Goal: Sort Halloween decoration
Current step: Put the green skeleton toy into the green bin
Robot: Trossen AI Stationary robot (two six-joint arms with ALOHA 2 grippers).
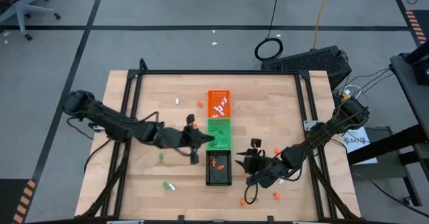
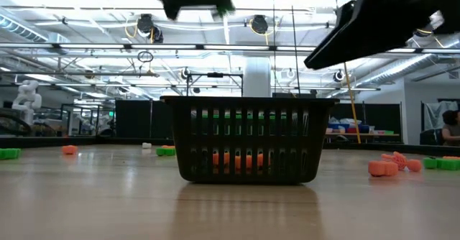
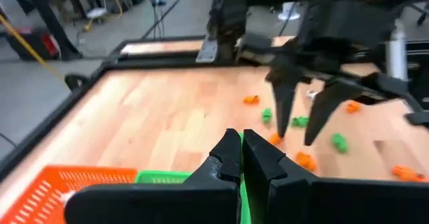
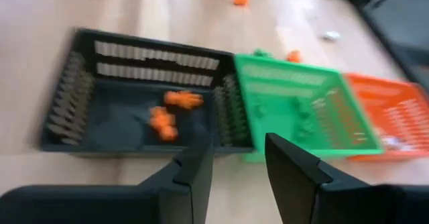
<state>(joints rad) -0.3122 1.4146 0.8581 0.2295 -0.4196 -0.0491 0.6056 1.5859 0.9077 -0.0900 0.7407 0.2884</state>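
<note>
While the left gripper [image 1: 199, 141], clamped shut and apparently empty, hangs at nine o'clock of the green tray [image 1: 219, 132], the part-open right gripper [image 1: 248, 158] waits; scattered trinkets [image 1: 276, 196] remain; a crossing could collide.

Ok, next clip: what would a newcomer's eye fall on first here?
Three small trays in a row at the table's middle: orange tray, green tray, black tray, the black one holding orange trinkets. The shut left gripper hangs over the green tray, and the open right gripper hovers beside the black one.
</note>
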